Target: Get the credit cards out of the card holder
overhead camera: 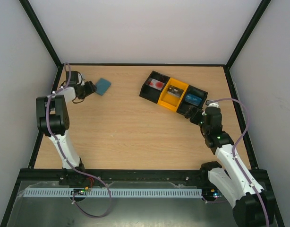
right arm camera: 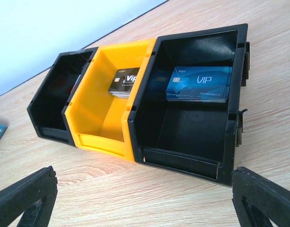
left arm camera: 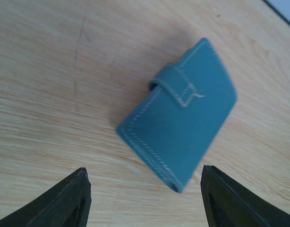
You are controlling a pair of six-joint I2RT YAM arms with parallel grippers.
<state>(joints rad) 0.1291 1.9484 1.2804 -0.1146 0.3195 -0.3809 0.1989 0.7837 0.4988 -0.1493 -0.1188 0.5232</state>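
Observation:
The dusty-blue card holder [overhead camera: 103, 86] lies closed on the table at the far left, its tab fastened; it fills the left wrist view [left arm camera: 180, 113]. My left gripper [overhead camera: 90, 88] is open just beside it, with the fingers [left arm camera: 64, 203] apart and empty. The white card with red marks [overhead camera: 157, 84] lies in the left black bin, the dark grey card [right arm camera: 124, 81] in the yellow bin, and the blue card [right arm camera: 199, 83] in the right black bin. My right gripper [overhead camera: 194, 115] is open and empty, just in front of the right black bin.
The black-and-yellow three-bin tray [overhead camera: 166, 97] stands slanted at the back right of the wooden table [overhead camera: 135, 137]. Black frame posts and white walls enclose the table on three sides.

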